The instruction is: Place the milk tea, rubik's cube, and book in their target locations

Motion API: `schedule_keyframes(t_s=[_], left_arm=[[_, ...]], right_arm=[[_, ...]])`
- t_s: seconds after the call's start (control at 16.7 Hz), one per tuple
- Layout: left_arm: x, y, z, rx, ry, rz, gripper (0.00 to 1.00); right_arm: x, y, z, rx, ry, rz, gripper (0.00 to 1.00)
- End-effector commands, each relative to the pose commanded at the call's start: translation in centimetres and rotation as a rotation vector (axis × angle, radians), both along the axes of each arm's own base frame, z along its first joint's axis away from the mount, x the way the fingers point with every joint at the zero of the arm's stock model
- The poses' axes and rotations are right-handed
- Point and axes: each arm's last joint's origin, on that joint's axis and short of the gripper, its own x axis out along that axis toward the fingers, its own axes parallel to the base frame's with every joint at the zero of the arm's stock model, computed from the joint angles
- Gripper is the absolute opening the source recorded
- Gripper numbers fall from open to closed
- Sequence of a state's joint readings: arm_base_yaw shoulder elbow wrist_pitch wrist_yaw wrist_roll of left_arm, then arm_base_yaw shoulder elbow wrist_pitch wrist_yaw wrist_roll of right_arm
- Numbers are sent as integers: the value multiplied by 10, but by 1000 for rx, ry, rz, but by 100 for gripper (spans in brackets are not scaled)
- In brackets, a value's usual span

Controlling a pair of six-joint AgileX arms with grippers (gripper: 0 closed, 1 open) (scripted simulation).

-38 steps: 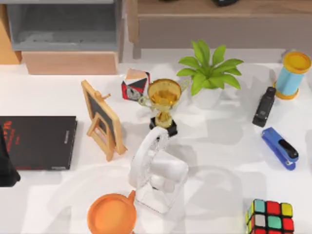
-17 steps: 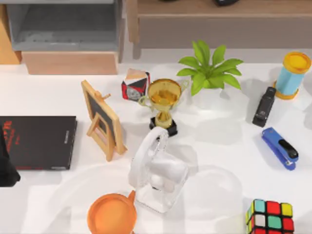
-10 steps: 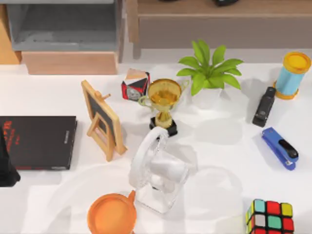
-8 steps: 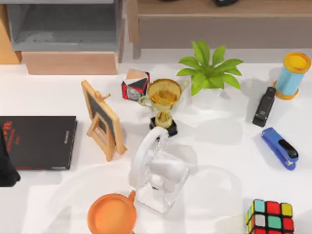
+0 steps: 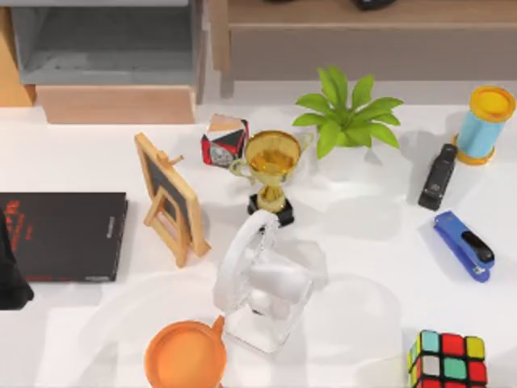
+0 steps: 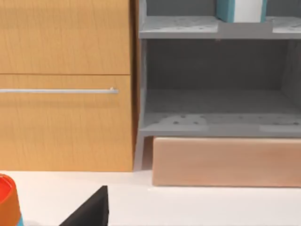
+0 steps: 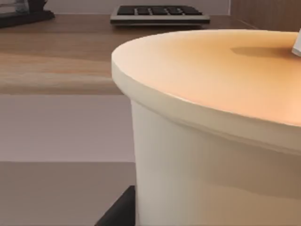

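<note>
The milk tea [image 7: 211,141], a cream cup with an orange lid, looms very close in the right wrist view. One dark finger [image 7: 120,209] of my right gripper lies against its wall. From above, an orange mug [image 5: 184,356] sits at the table's front, left of centre, with a white object [image 5: 260,284] beside it. The rubik's cube [image 5: 448,360] rests at the front right corner. The light blue book [image 6: 237,8] stands upright on the grey shelf's upper level. My left arm [image 5: 10,275] is parked at the left edge, one finger [image 6: 89,212] showing.
A flat black book [image 5: 63,234], a small easel board [image 5: 170,198], a faceted block [image 5: 224,139], a gold trophy [image 5: 271,170] and a potted plant [image 5: 346,121] crowd the middle. A blue cup with a yellow lid [image 5: 485,121] and two staplers [image 5: 462,244] lie at the right.
The white object has stayed in place beside the orange mug. The mug, the cube and the left arm stay where they were.
</note>
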State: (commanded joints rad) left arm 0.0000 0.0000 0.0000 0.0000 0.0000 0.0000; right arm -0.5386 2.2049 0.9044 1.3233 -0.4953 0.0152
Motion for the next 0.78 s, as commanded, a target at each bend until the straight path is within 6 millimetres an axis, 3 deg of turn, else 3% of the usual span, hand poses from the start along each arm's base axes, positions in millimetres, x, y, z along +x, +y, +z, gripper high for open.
schedule_keyframes(t_s=[0.42, 0.78], left_arm=[[0, 0, 0, 0, 0, 0, 100], [0, 0, 0, 0, 0, 0, 100]], right_arm=[[0, 0, 0, 0, 0, 0, 98], [0, 0, 0, 0, 0, 0, 100]])
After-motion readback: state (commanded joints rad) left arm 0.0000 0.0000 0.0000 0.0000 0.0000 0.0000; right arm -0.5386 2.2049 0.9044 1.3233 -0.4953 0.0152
